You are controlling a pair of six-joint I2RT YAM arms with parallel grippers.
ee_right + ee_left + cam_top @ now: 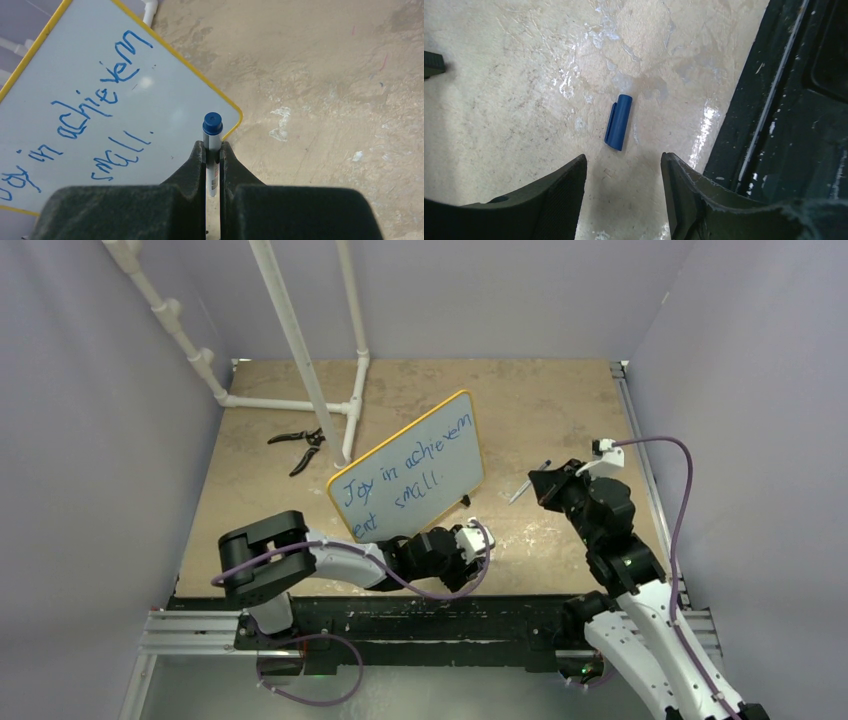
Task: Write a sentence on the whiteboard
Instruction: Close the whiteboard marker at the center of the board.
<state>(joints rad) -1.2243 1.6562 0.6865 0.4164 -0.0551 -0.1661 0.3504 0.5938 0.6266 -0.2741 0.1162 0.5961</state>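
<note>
The whiteboard, white with a yellow-orange rim, stands tilted at the table's middle. The sentence is on it in blue, in two slanted lines. Both also show in the right wrist view: the board and the words. My right gripper is right of the board and shut on a marker with a blue end, its jaws tight on the barrel. My left gripper is low near the table's front edge, open and empty. A blue marker cap lies on the table just beyond its fingertips.
Black-handled pliers lie at the back left beside a white pipe frame. The black base rail runs close in front of my left gripper. A black foot props the board.
</note>
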